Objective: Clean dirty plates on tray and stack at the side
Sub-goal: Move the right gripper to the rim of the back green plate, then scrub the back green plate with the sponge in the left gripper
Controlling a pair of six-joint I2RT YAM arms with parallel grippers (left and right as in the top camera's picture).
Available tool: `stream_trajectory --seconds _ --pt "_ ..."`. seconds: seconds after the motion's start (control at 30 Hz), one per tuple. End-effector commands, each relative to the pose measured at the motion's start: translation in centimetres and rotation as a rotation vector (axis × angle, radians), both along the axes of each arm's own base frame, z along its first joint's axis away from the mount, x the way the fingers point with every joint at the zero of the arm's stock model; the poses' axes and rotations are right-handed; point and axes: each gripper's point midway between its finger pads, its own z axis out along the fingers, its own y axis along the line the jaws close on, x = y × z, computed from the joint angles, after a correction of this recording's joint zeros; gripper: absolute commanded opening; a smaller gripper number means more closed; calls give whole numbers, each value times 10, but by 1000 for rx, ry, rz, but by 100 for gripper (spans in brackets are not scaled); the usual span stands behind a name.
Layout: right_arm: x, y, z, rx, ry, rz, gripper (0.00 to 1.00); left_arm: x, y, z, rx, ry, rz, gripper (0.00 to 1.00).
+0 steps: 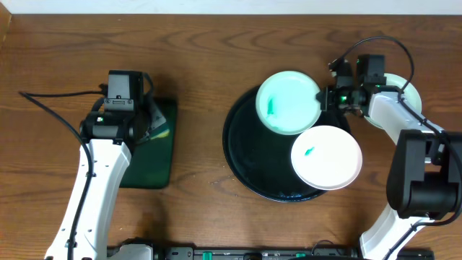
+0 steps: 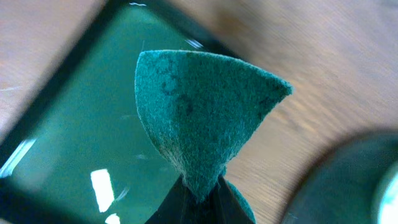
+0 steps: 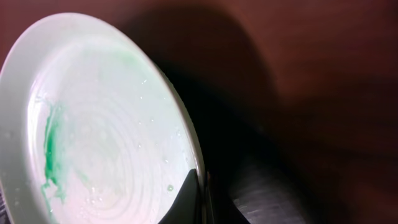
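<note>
The round black tray (image 1: pixel 245 155) sits right of centre. A pale-mint plate (image 1: pixel 287 101) with a teal smear is tilted over the tray's far rim; my right gripper (image 1: pixel 326 97) is shut on its right rim. In the right wrist view the plate (image 3: pixel 93 137) fills the left side, with the fingers (image 3: pixel 200 196) pinching its edge. A white plate (image 1: pixel 326 157) with a small teal spot lies on the tray's right side. A third plate (image 1: pixel 408 94) lies on the table at the far right, partly hidden by the arm. My left gripper (image 1: pixel 148 123) is shut on a green scouring pad (image 2: pixel 199 118).
A rectangular dark-green tray (image 1: pixel 155 155) lies on the table at the left, under my left gripper; it also shows in the left wrist view (image 2: pixel 74 143). The round tray's rim shows at the left wrist view's lower right (image 2: pixel 336 180). Cables run beside both arms.
</note>
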Motion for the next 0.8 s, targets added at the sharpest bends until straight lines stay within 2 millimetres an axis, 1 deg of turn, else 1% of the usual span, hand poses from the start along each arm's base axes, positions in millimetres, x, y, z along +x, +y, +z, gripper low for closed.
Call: stream_trajectory --seconds 0.0,0.1,0.13,0.17,0.23,0.3,0.43,0.5,0.67,0.7,0.77 --pt "-10 39 22 134 28 60 1 2 -45 2 -152 -13 -167 8" --pt "-22 51 15 110 75 79 1 7 -67 0 -158 -27 -230 7" --pt "-24 51 10 73 87 72 1 9 -75 -1 -163 -30 -245 8" --pt "-25 47 4 23 103 45 1 12 -86 -4 -168 -32 -265 7" --pt "-26 34 -9 -102 136 -39 1 16 -104 -11 -184 -28 -288 7" --pt "-29 30 -14 -170 143 -56 1 21 -124 -20 -203 -20 -303 7" --pt "-34 41 -16 -182 152 -41 1 29 -165 -45 -238 -2 -339 7" --pt "-36 46 -16 -183 151 -29 1 34 -187 -54 -246 -18 -383 8" --pt "-40 58 -17 -205 144 -1 1 42 -251 -76 -274 -88 -509 8" --pt "-40 60 -17 -208 143 0 1 43 -257 -79 -274 -96 -519 7" --pt "-40 62 -17 -216 141 -1 1 45 -268 -93 -240 -111 -527 7"
